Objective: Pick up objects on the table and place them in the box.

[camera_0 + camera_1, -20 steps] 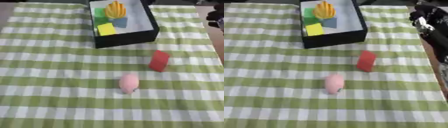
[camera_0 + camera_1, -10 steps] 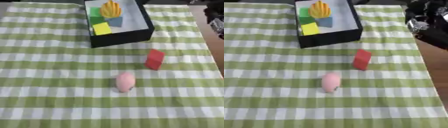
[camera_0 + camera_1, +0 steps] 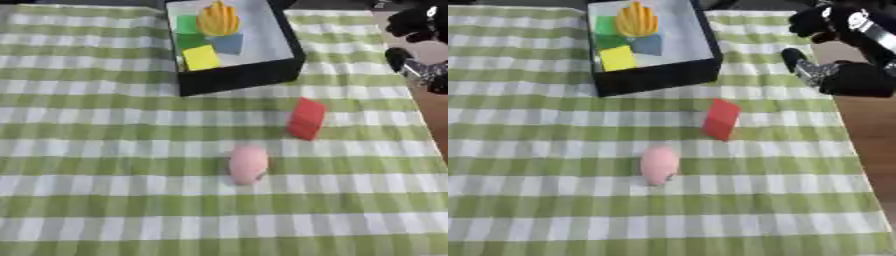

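Right hand coming in from the table's right edge; two items left to box.

Right hand (image 3: 833,55) has advanced toward the red block (image 3: 721,119), fingers spread, empty. Pink oval toy (image 3: 659,165) lies nearby on the checked cloth (image 3: 527,150); black box (image 3: 654,75) holds four pieces. Left hand unseen.

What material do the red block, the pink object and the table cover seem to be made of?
The red block looks like painted wood or hard plastic: flat faces, sharp edges, matte colour. The pink object seems soft or rubbery, rounded and smooth, but this stays uncertain. The table cover looks like woven cloth, printed in green and white checks, without shine.
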Robot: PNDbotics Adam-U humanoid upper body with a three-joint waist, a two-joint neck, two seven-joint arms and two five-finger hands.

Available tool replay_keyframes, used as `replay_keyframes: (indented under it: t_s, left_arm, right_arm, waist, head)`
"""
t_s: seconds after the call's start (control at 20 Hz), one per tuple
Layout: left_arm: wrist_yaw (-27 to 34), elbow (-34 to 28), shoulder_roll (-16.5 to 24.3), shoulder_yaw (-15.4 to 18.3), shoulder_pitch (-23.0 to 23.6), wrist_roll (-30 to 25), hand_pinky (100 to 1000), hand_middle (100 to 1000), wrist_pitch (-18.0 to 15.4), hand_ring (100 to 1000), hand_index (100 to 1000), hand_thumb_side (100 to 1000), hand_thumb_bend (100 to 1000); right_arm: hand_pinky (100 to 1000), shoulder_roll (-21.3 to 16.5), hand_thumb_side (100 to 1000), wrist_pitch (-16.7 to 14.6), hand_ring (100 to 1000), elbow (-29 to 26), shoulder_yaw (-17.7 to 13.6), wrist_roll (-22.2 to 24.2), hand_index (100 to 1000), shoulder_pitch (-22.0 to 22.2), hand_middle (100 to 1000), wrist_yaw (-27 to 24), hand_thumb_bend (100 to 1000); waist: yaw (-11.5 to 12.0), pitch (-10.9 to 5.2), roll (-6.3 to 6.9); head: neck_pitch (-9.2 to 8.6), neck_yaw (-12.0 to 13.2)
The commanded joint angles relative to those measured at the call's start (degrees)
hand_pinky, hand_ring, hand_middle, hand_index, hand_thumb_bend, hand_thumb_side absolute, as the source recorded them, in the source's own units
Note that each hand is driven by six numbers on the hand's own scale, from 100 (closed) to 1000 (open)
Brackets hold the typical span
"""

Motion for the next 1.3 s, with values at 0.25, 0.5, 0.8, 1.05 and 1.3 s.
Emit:
replay_keyframes:
  t_s: [0.25,0.5,0.8,1.05,1.3]
  left_arm:
    - [-1.42,-0.82,0.96,0.60,0.01,0.30,835,826,-0.57,821,851,732,126]
    - [-5.05,0.20,-0.05,0.86,0.73,0.90,833,821,-0.84,818,845,742,122]
    - [-4.68,0.60,-0.44,0.48,0.85,1.41,833,818,-0.82,817,840,745,118]
    - [-4.40,0.78,-0.64,0.36,0.99,1.41,832,815,-0.73,816,836,748,118]
    - [-4.12,0.96,-0.83,0.17,0.94,1.11,832,813,-0.70,815,835,750,116]
  right_arm:
    - [858,-6.36,471,1.26,860,-0.99,3.03,5.48,867,-1.75,787,2.03,301]
    - [859,-6.43,429,4.33,863,-0.99,5.29,6.78,872,-2.80,791,2.70,368]
    - [858,-5.33,401,7.15,862,-0.99,8.06,8.24,871,-4.87,789,3.98,402]
    - [857,-3.68,396,10.46,861,-0.99,10.34,8.79,863,-6.97,780,5.13,423]
    - [863,-2.01,345,14.42,865,-0.99,12.44,8.87,869,-8.57,776,6.58,463]
  waist:
    - [0.30,-1.69,-0.99]
    - [0.52,-1.52,-1.15]
    - [0.82,-1.50,-1.33]
    - [0.93,-1.44,-1.50]
    - [0.95,-1.29,-1.57]
  head:
    - [-0.48,-0.65]
    - [-0.57,-0.98]
    - [-0.48,-1.24]
    - [-0.31,-1.50]
    - [-0.31,-1.61]
